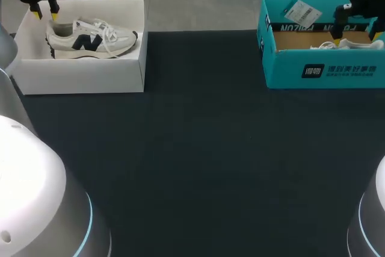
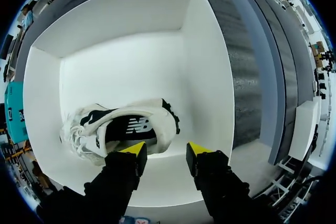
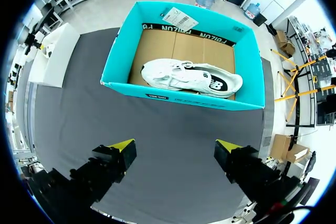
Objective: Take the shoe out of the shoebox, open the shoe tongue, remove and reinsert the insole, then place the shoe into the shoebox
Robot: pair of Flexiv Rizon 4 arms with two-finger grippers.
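A white sneaker (image 1: 90,39) with a navy logo stands on its sole in a white shoebox (image 1: 84,76) at the table's far left. My left gripper (image 1: 46,11) hangs over the shoe's heel end. In the left wrist view its fingers (image 2: 165,153) stand apart just above the heel of the sneaker (image 2: 126,127), and nothing is between them. A second white shoe (image 3: 191,77) lies in a teal shoebox (image 3: 178,95) at the far right. My right gripper (image 3: 176,148) is wide open above that box's near side (image 1: 357,35).
The dark table top (image 1: 198,161) stretches between and in front of the two boxes. A paper tag (image 1: 301,11) sits on the teal shoebox's (image 1: 325,67) back wall. The white box's walls (image 2: 210,61) rise around the left gripper.
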